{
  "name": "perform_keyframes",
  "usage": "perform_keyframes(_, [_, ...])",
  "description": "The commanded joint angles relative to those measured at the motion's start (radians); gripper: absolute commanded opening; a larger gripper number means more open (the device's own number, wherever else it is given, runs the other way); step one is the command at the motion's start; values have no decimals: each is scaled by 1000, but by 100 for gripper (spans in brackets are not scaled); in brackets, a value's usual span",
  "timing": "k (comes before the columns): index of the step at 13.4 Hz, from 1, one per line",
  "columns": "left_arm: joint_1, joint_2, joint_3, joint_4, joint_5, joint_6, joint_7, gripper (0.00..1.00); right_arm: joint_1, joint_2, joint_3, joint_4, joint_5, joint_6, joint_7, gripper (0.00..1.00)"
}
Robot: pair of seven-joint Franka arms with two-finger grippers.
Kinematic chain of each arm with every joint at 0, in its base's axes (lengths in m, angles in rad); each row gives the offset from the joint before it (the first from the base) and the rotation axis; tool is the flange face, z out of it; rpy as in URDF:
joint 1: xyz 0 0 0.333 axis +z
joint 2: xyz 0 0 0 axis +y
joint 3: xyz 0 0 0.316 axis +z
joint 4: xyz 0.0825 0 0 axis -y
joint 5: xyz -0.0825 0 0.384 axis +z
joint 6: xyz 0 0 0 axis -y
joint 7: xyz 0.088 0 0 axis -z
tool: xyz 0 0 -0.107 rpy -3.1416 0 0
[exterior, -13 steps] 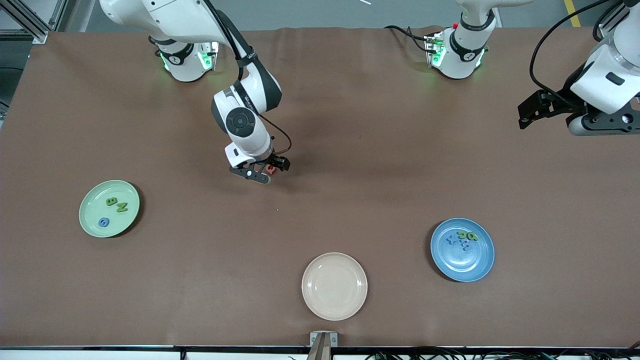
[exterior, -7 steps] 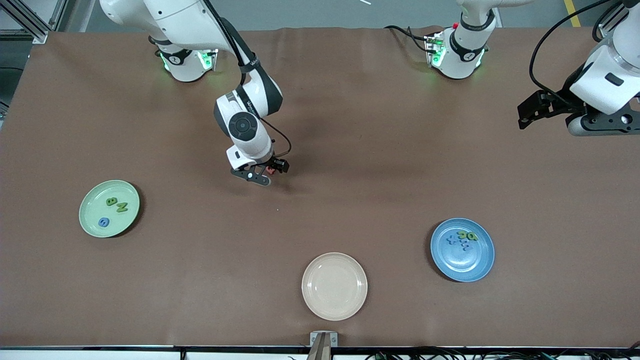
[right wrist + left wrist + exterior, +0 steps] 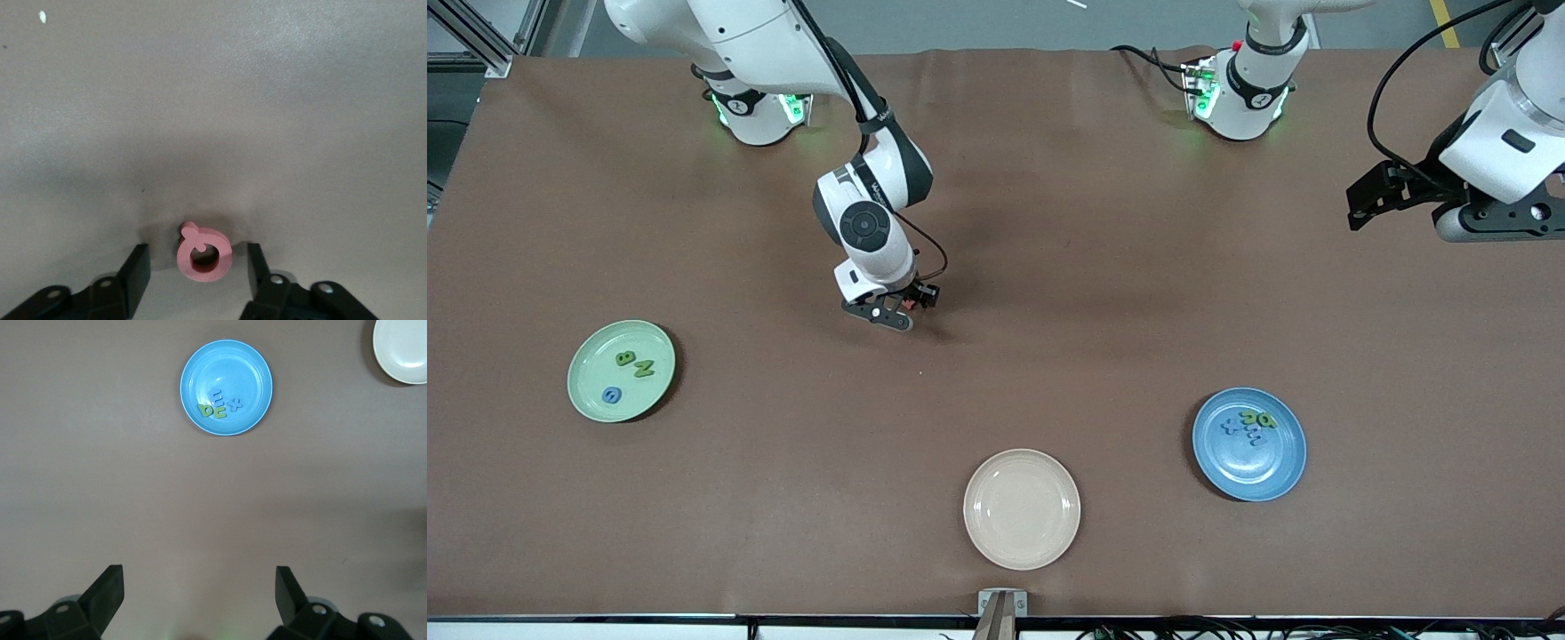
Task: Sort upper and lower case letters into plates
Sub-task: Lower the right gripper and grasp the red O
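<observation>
A small red letter (image 3: pixel 908 303) lies on the brown table near its middle, toward the right arm's end. My right gripper (image 3: pixel 901 311) is down at the table and straddles it. In the right wrist view the red letter (image 3: pixel 203 259) sits between the fingers (image 3: pixel 137 270) with a narrow gap on each side, so the gripper (image 3: pixel 197 270) is open. The pale green plate (image 3: pixel 587 396) holds two green letters (image 3: pixel 635 364) and a blue one (image 3: pixel 611 395). The blue plate (image 3: pixel 1249 476) holds several green and blue letters (image 3: pixel 1254 423). My left gripper (image 3: pixel 1358 212) waits open, high over the left arm's end.
A cream-white plate (image 3: pixel 1022 542) with nothing on it sits near the table's front edge, between the two coloured plates. The left wrist view shows the blue plate (image 3: pixel 227 360) with its letters (image 3: pixel 217 405) and part of the cream plate (image 3: pixel 400 353).
My right gripper has sunk a little onto the table and its fingers have drawn in around the red letter. The left arm has not moved.
</observation>
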Motion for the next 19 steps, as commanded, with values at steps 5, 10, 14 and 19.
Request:
perform_keyframes(5, [1, -11, 2, -8, -17, 12, -2, 100, 17, -9, -12, -8, 19, 15, 9, 37])
perform_keyframes(10, [1, -11, 2, -8, -17, 10, -2, 100, 5, -16, -12, 14, 17, -8, 0, 18])
perform_keyframes(14, [1, -11, 2, -8, -17, 10, -2, 100, -21, -172, -86, 106, -29, -402, -37, 18])
perform_keyframes(19, [3, -1, 4, -11, -15, 10, 0, 100, -162, -317, -253, 106, -54, -588, -537, 18])
